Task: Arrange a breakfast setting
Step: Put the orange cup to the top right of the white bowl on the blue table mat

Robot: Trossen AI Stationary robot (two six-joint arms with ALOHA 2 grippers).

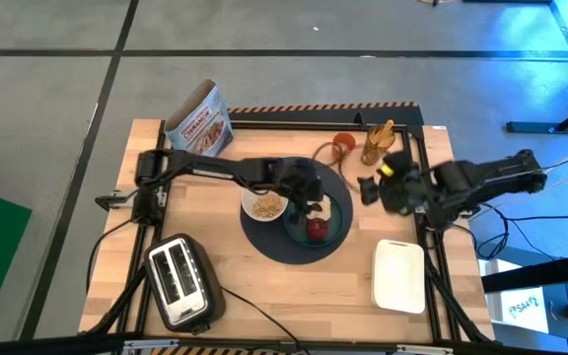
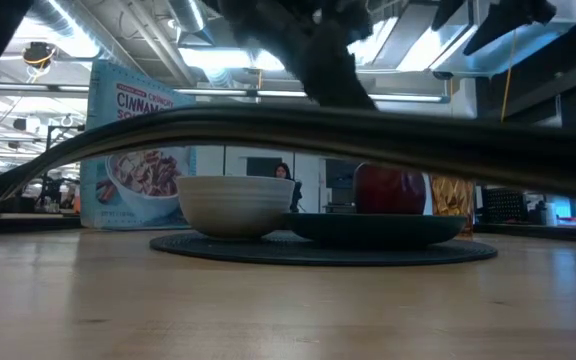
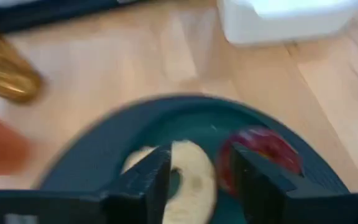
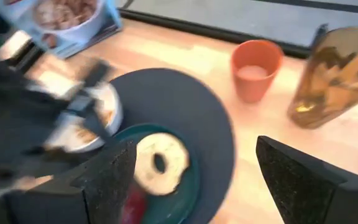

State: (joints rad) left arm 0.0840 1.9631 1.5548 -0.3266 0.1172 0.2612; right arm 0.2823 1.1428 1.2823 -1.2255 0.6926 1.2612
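left gripper spread, above bread on teal plate | right gripper spread, hovering beside mat | left arm nearer

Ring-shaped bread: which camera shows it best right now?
The right wrist view: the ring-shaped bread lies whole on the teal plate. Left wrist view has the left gripper partly covering it; high view mostly hides it; low view shows none.
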